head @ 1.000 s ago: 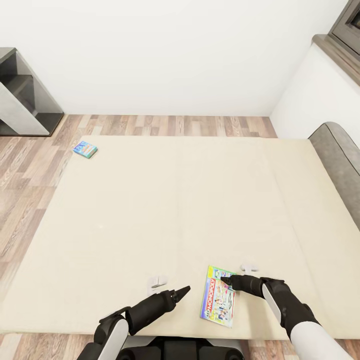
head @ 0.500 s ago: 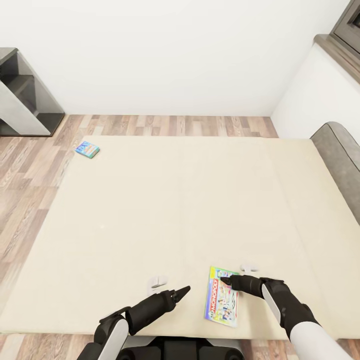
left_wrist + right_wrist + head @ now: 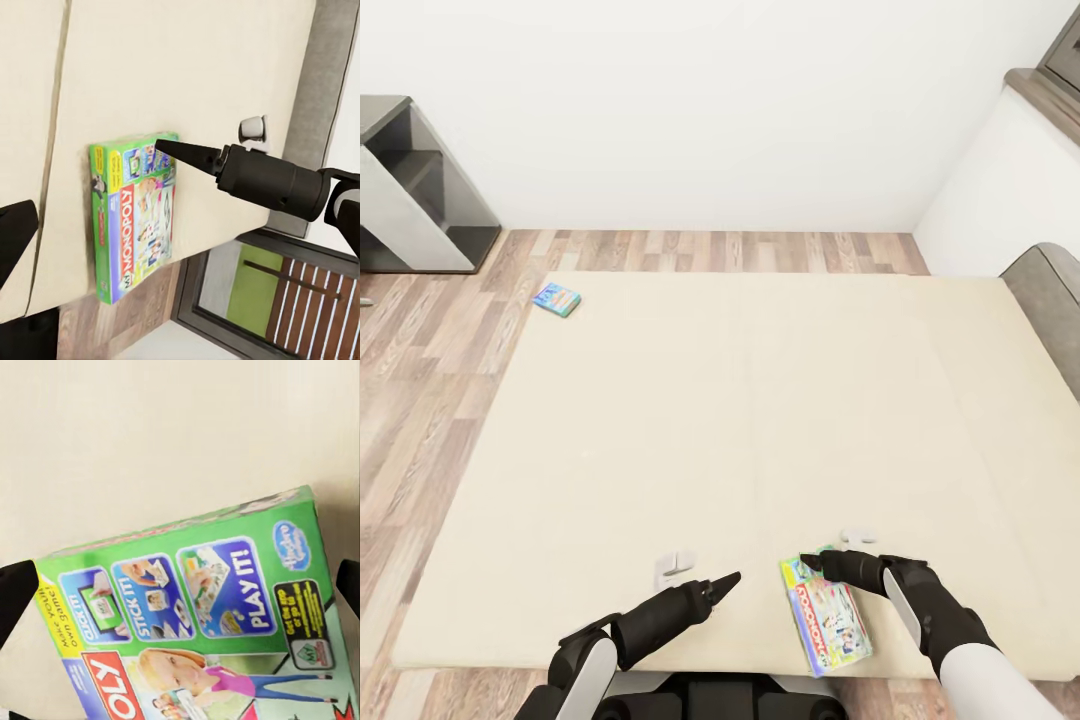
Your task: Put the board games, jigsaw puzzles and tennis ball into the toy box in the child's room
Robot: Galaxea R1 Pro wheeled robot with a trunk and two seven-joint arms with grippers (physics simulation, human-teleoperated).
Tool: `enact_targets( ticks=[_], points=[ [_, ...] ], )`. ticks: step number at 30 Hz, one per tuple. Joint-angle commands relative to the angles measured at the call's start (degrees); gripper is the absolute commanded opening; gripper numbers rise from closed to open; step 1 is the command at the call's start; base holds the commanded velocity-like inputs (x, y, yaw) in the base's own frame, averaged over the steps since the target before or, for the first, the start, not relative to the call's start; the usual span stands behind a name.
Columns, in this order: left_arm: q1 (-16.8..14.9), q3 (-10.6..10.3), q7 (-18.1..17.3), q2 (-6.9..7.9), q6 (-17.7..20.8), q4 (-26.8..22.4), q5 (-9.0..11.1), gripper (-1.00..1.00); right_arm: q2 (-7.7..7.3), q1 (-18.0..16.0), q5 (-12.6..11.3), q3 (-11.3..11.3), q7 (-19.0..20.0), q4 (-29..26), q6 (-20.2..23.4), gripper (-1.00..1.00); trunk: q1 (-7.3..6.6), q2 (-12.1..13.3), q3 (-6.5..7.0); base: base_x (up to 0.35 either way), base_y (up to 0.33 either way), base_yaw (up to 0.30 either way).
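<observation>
The beige bed (image 3: 660,420) spreads across the head view. A green-edged Monopoly board game (image 3: 828,620) lies flat at the bed's near edge, turned at an angle, one corner at the mattress rim. My right gripper (image 3: 810,562) is open over the box's far end. In the right wrist view its black fingertips (image 3: 15,592) straddle the Monopoly box (image 3: 195,585). The left wrist view shows that box (image 3: 135,217) under the right gripper (image 3: 169,147). My left gripper (image 3: 725,582) hovers open left of the box, holding nothing. A small blue board game (image 3: 556,299) sits at the bed's far left corner.
Wood-plank floor (image 3: 430,330) runs along the bed's left and far sides. A grey stepped shelf (image 3: 410,190) stands at the far left wall. The grey headboard (image 3: 1055,300) borders the bed on the right. Two small white parts of my own arms show near my grippers.
The whole view has shifted, so the camera moved. The Monopoly box has turned and now lies closer to the bed's near edge. Both grippers keep their places in the picture.
</observation>
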Motion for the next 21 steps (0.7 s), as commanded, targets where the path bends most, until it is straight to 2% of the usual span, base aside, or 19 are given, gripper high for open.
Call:
enact_targets(
  ticks=[1, 9, 21],
  points=[
    [0.0, 0.0, 0.0, 0.00, 0.4, 0.0, 0.4, 1.00, 0.02, 0.0, -0.2, -0.2, 0.2, -0.1, 0.5, 1.00, 0.01, 0.0, -0.04, 0.000, 0.208, 0.000],
    [0.0, 0.0, 0.0, 0.04, 0.3, 0.0, 0.5, 1.00, 0.05, 0.0, -0.2, -0.2, 0.2, -0.1, 0.5, 1.00, 0.01, 0.0, -0.04, 0.000, 0.118, 0.000],
    [0.0, 0.0, 0.0, 0.10, 0.3, 0.0, 0.5, 1.00, 0.08, 0.0, -0.2, -0.2, 0.2, -0.1, 0.5, 1.00, 0.01, 0.0, -0.04, 0.000, 0.027, 0.000]
  ],
)
